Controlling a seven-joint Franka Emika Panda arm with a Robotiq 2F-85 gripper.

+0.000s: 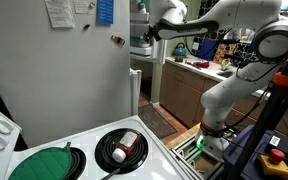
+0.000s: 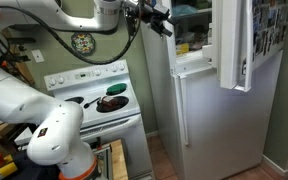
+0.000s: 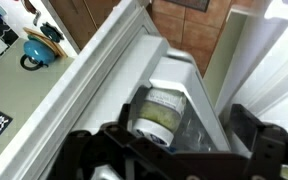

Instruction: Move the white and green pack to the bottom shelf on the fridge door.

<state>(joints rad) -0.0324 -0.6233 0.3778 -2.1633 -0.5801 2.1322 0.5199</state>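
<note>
1. Both exterior views have soft, even indoor light; the fridge (image 1: pixel 79 80) side is smooth grey with no hard shadows.
2. The stove top (image 1: pixel 162 152) in an exterior view is bright, nearly washed out.
3. In an exterior view the open upper door (image 2: pixel 234 45) is the brightest surface, and the far-left corner is dim.
4. In the wrist view the gripper (image 3: pixel 169 150) is a dark, out-of-focus silhouette. The white panel (image 3: pixel 274 60) at upper right is blown out by glare.
5. All pictures are coarse; the papers (image 1: pixel 59 12) on the fridge are unreadable.
</note>
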